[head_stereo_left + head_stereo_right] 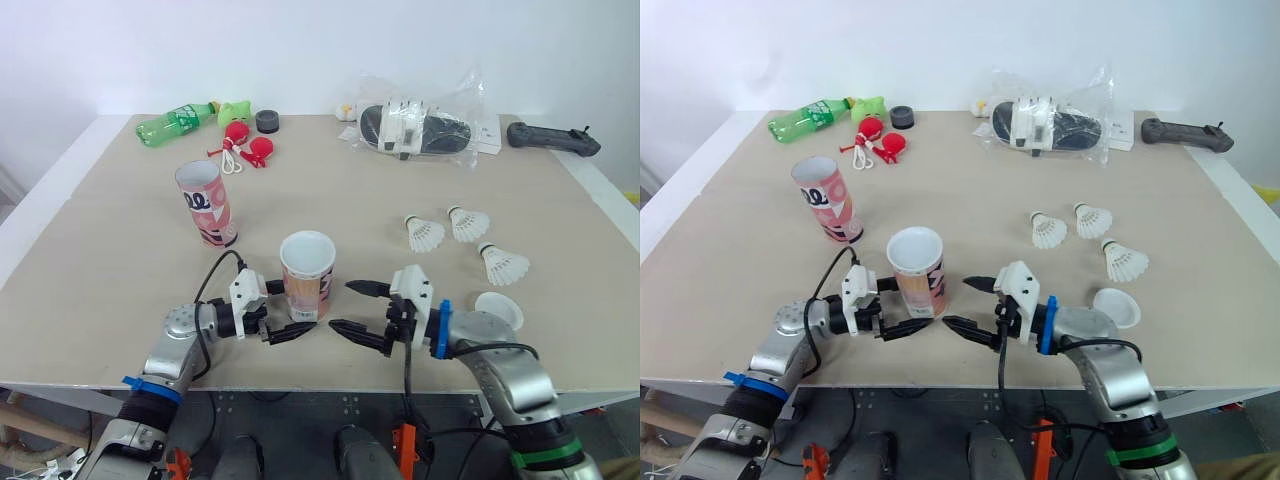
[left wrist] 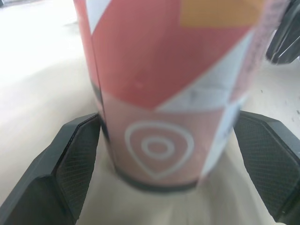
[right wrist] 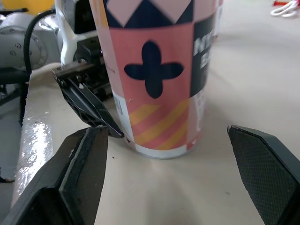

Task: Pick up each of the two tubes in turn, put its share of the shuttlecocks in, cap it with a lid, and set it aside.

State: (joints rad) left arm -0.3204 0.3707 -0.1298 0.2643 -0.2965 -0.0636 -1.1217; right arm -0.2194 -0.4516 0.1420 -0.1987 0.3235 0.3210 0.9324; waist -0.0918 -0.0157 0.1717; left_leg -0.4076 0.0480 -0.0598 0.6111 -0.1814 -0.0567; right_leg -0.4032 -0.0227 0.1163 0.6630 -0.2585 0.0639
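As you stand facing it, the beige table [image 1: 330,190] carries everything, and along its far edge lie the odds and ends: a clear plastic bag [image 1: 415,127] holding black-and-white footwear, a black handheld controller [image 1: 552,137] at the robot's far right, a green bottle [image 1: 178,122] on its side at the far left, and some red pieces with a white cord [image 1: 245,145] just beside a small black round cap [image 1: 267,121].

The far tube [image 1: 206,203] stands open-mouthed and slightly tilted on the robot's left, well apart from both arms. The near tube [image 1: 307,275] stands upright close to the front edge, its top closed with a white lid.

The left gripper [image 1: 296,308] is spread around that near tube low down. In the left wrist view one black finger [image 2: 77,159] sits against the tube's wall, while the other is just beside the opposite wall, so I would not call it clamped. The right gripper [image 1: 342,306] is on the tube's other side with its fingers wide apart, pointing at the tube and just short of it.

Three shuttlecocks [image 1: 468,222] lie loose on the right, near one another. A white lid [image 1: 499,310] rests just beside the right wrist.
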